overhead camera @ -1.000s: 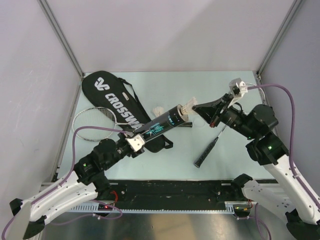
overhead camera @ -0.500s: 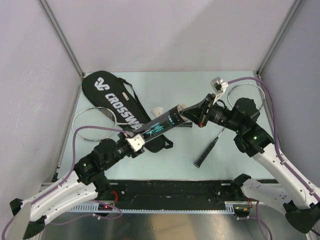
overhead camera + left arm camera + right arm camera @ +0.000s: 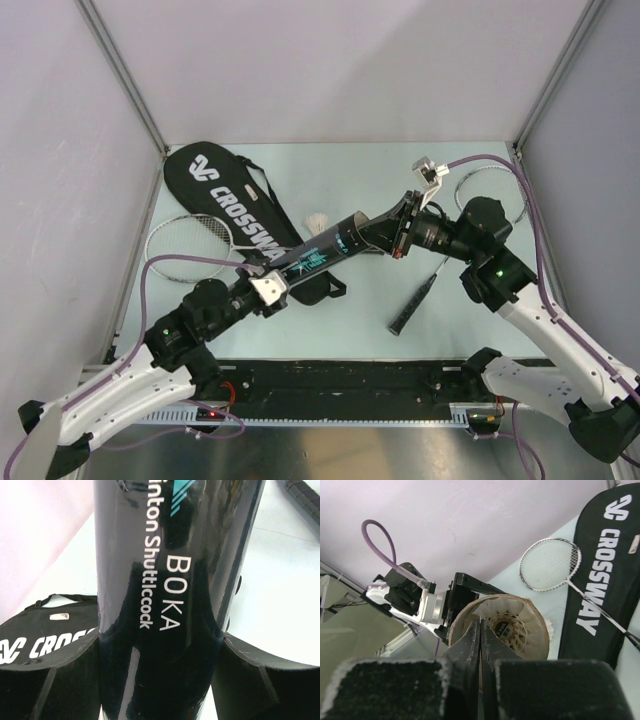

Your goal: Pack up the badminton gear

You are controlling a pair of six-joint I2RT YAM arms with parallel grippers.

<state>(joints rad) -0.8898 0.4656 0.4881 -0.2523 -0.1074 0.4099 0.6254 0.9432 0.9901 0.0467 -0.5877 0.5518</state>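
Note:
My left gripper (image 3: 283,277) grips the dark teal-printed tube (image 3: 325,252) and holds it slanted above the table; in the left wrist view the tube (image 3: 170,580) fills the gap between both fingers (image 3: 45,680). My right gripper (image 3: 376,232) is shut, its tips (image 3: 480,626) at the tube's open mouth. A white shuttlecock (image 3: 509,627) sits inside the tube. Another shuttlecock (image 3: 317,220) lies on the table beside the black CROSSWAY bag (image 3: 232,198). One racket (image 3: 190,242) lies at the left, partly on the bag. The other racket's handle (image 3: 411,305) lies at the right.
The second racket's head (image 3: 492,182) lies at the far right corner, partly behind my right arm. Grey walls close in the table on three sides. My left arm's wrist (image 3: 415,600) shows behind the tube in the right wrist view.
My right gripper has moved left to the tube's mouth. The shuttlecock that stuck out of the tube's end now sits inside it. The left arm has held still.

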